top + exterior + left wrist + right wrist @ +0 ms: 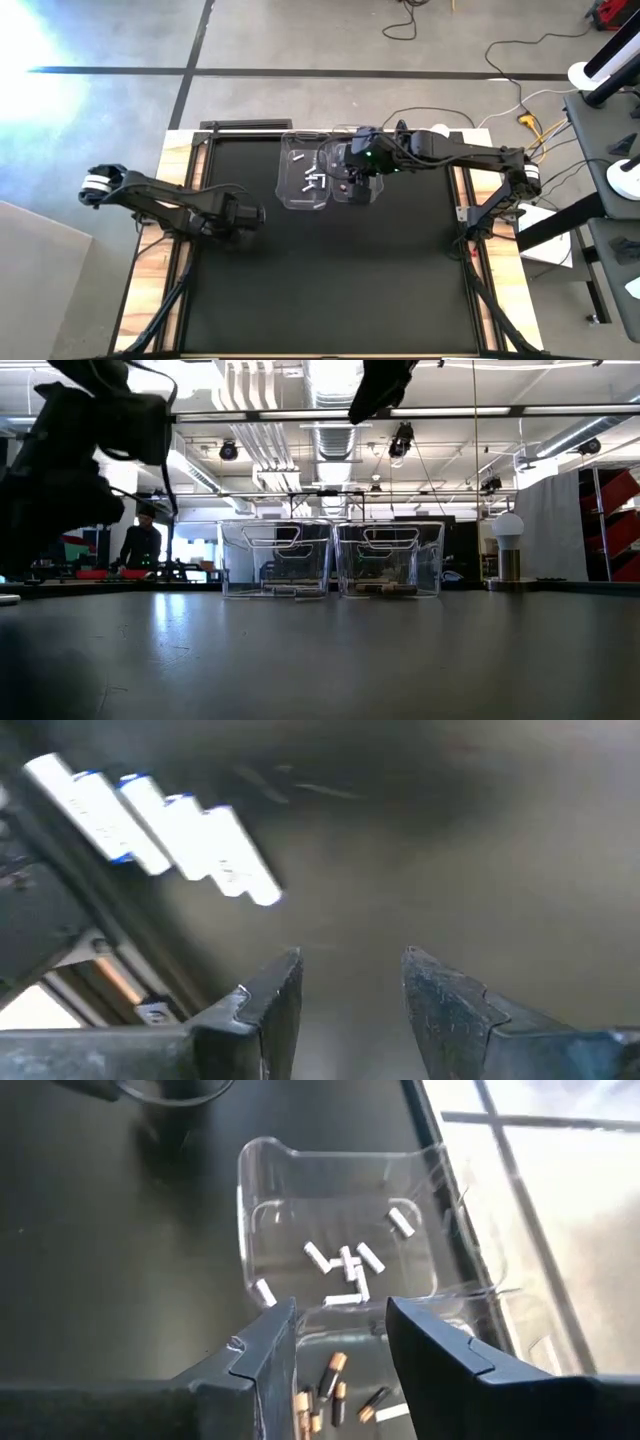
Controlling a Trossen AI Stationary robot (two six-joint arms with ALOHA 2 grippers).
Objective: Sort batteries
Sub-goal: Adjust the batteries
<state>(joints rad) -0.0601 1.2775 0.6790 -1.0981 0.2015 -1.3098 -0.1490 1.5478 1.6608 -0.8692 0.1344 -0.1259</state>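
The right gripper (pixel 340 1355) is hanging over the two clear bins (pixel 303 180) at the far middle of the surface (pixel 330 290), its jaws partly apart and holding nothing that shows. The white batteries (pixel 345 1265) are lying loose in one bin; the dark batteries (pixel 335 1385) with coppery ends are lying in the neighbouring bin, directly under the jaws, with one pale cell seemingly among them.

The risk, as I judge it, is coming from the crowding: jaws descending into touching cells could be pinching two at once, or nudging a round cell so it is rolling aside. Clipping the bin wall could be shoving both bins.

The left gripper (pixel 350 985) is waiting at the left, jaws apart and empty.
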